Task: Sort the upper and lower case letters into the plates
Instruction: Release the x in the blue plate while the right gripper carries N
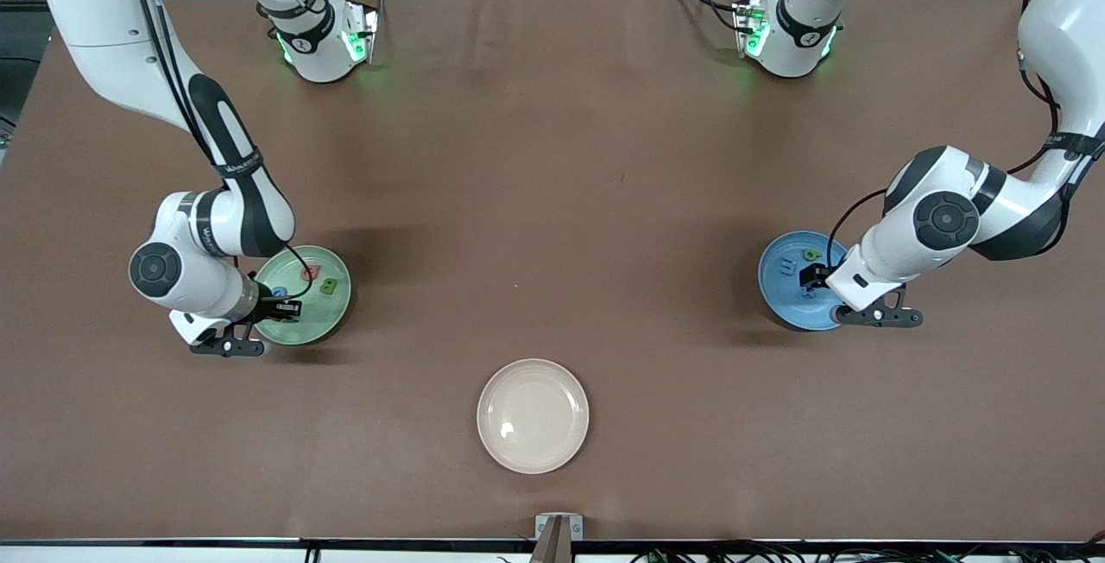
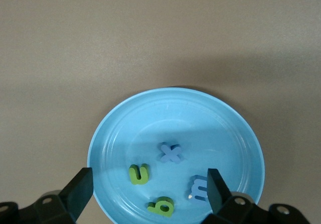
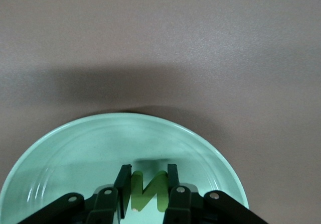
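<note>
The pale mint green plate (image 1: 332,308) lies toward the right arm's end of the table. It holds a red letter (image 1: 309,272), a green letter (image 1: 328,287) and a blue letter (image 1: 279,293). My right gripper (image 1: 289,310) is low over this plate (image 3: 75,148), shut on a green letter N (image 3: 147,190). The blue plate (image 1: 777,291) lies toward the left arm's end. My left gripper (image 1: 810,278) hangs open and empty (image 2: 149,179) over it. In the left wrist view the blue plate (image 2: 125,118) holds a blue x (image 2: 171,152), a green u (image 2: 139,174), a green b (image 2: 162,206) and a blue m (image 2: 199,189).
A cream-beige plate (image 1: 533,415) with nothing in it sits near the front edge, midway between the two arms' ends. Brown table covering (image 1: 552,157) spreads between the plates. A small bracket (image 1: 558,528) sits at the front edge.
</note>
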Controlling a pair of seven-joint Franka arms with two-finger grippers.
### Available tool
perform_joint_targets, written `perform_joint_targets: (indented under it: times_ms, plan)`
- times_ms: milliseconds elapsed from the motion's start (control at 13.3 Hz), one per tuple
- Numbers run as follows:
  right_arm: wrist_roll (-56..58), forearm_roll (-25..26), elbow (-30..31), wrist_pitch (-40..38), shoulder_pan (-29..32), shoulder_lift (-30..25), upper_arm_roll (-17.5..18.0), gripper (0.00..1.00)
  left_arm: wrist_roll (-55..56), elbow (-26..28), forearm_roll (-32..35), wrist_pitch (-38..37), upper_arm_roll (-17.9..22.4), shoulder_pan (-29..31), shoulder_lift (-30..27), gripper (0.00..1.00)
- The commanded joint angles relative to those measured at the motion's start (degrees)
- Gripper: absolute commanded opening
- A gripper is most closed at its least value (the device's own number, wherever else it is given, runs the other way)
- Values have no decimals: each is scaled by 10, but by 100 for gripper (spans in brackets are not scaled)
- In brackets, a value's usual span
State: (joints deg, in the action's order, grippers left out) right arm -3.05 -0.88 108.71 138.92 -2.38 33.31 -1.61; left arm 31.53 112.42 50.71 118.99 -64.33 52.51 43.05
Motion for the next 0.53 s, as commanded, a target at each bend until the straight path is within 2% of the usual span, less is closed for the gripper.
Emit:
perform_joint_targets:
  times_ms: [0,150,225,300,375,450]
  plan:
    - [-2,-1,1,10,9,7,10,2,-2,2,-11,-10,-4,2,-12,100]
    - [-9,-1,2,8,5,7,10,5,-3,-3,-22,-14,-4,0,-15,100]
    - [-8,-1,2,5,6,7,10,26,-6,-19,-41,-26,-4,-7,-14,100]
    - [-7,-1,1,4,8,7,11,83,-8,-45,-74,-48,-4,-20,-12,100]
    - [-6,-2,1,2,7,4,11,100,-32,-85,-116,-91,3,-42,-11,99]
    - [-6,-2,-1,-7,6,-1,11,100,-73,-122,-151,-139,12,-61,-11,99]
